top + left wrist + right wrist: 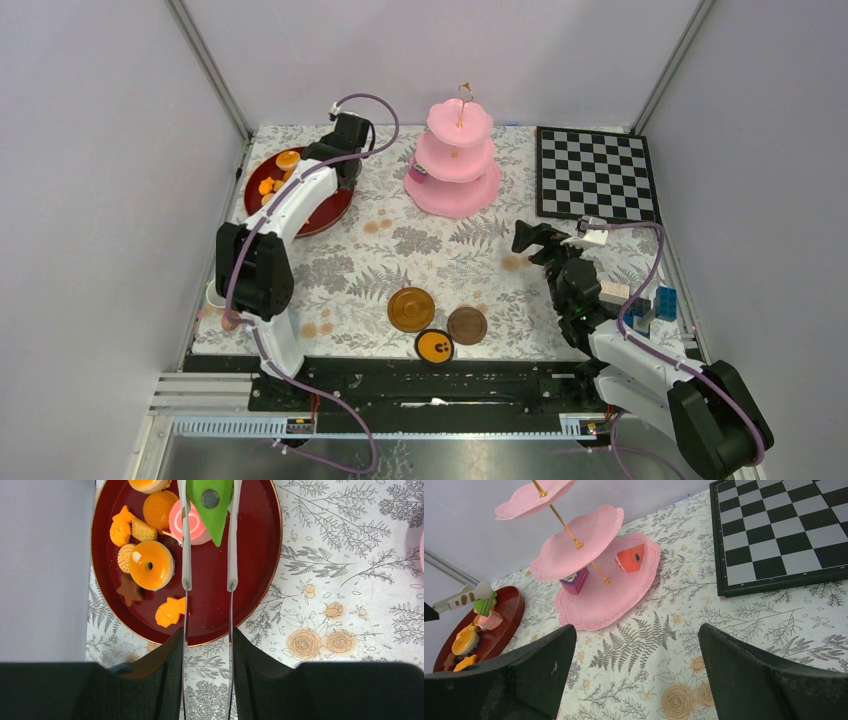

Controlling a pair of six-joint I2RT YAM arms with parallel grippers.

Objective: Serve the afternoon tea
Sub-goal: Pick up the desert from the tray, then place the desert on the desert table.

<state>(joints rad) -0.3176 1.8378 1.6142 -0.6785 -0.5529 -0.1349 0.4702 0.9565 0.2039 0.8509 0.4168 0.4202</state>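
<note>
Clamping tongs (186, 555) in left gripper (207, 640), nipping green wedge pastry (210, 505) tip-backward between the blades, over red tray (250, 555), left of cake stand (455, 197). Rightward next, probably. Gaping empty at right gripper (636, 630), right of stand.

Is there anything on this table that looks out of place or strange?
One thing, perhaps: the small orange disc with a dark rim lies at the near edge of the flowered cloth, seemingly partly over it onto the black rail, in front of the two brown saucers. Nothing looks spilled or broken.
</note>
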